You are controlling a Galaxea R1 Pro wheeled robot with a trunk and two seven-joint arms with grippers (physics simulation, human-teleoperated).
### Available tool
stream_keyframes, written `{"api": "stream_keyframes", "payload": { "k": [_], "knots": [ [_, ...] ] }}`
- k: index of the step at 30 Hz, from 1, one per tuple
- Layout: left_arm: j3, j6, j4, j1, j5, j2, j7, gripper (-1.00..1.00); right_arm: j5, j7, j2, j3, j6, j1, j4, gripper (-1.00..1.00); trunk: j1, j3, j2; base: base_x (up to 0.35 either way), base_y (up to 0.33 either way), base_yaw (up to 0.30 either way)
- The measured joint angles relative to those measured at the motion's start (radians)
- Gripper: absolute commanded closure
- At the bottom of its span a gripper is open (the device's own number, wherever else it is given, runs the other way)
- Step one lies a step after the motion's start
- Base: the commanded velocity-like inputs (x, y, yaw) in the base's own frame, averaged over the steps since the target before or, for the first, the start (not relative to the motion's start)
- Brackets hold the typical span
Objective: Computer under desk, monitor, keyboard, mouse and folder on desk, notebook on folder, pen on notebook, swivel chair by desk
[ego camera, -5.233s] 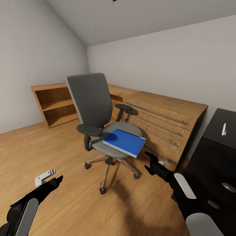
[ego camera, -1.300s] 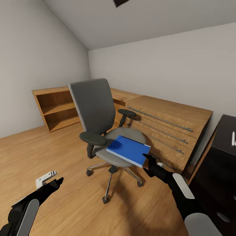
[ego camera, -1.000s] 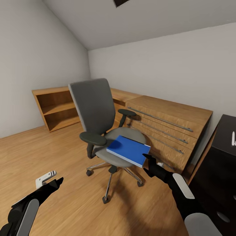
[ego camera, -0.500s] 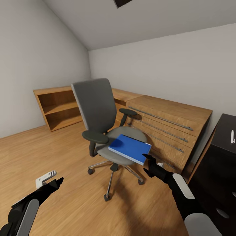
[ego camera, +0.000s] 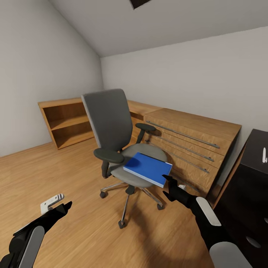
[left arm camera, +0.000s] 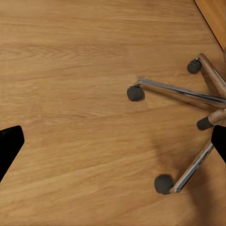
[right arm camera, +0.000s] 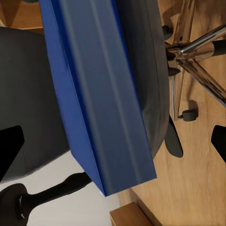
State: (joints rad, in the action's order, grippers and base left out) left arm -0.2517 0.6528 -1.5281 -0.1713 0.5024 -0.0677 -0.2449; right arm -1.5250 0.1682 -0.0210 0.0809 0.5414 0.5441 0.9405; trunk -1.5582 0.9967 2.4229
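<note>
The swivel chair (ego camera: 108, 119) stands mid-room on the wood floor, with a grey back and seat and black armrests. The bright blue folder (ego camera: 148, 168) lies flat on its seat, one corner overhanging the front edge. My right gripper (ego camera: 169, 187) hovers open just beside that near corner, not touching it. In the right wrist view the folder (right arm camera: 99, 94) lies close ahead between the spread fingertips (right arm camera: 10, 150). My left gripper (ego camera: 65, 206) is open and low over the floor. In the left wrist view it (left arm camera: 115, 143) faces the chair's chrome base (left arm camera: 188, 94). The black desk (ego camera: 249, 186) sits at the right edge.
A low light-wood drawer cabinet (ego camera: 193, 137) runs along the wall behind the chair. An open wooden shelf unit (ego camera: 67, 123) stands at the left. The ceiling slopes down on the left. A small white object (ego camera: 264, 156) stands on the desk. Bare floor (ego camera: 74, 167) lies left of the chair.
The whole view has shifted slightly, so the chair and folder now sit a little further right in the picture. Both arms keep the same pose, and both grippers stay open.
</note>
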Motion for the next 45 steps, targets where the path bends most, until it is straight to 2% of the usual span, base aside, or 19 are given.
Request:
{"api": "stream_keyframes", "payload": {
  "k": [45],
  "knots": [
    [-0.003, -0.001, 0.003, 0.0, 0.002, -0.003, 0.0, -1.0, 0.0, 0.0, -0.001, -0.001, 0.0, 0.0, 0.0, -1.0, 0.0, 0.0, 0.0, 0.025, 0.011, 0.0]
  ]
}}
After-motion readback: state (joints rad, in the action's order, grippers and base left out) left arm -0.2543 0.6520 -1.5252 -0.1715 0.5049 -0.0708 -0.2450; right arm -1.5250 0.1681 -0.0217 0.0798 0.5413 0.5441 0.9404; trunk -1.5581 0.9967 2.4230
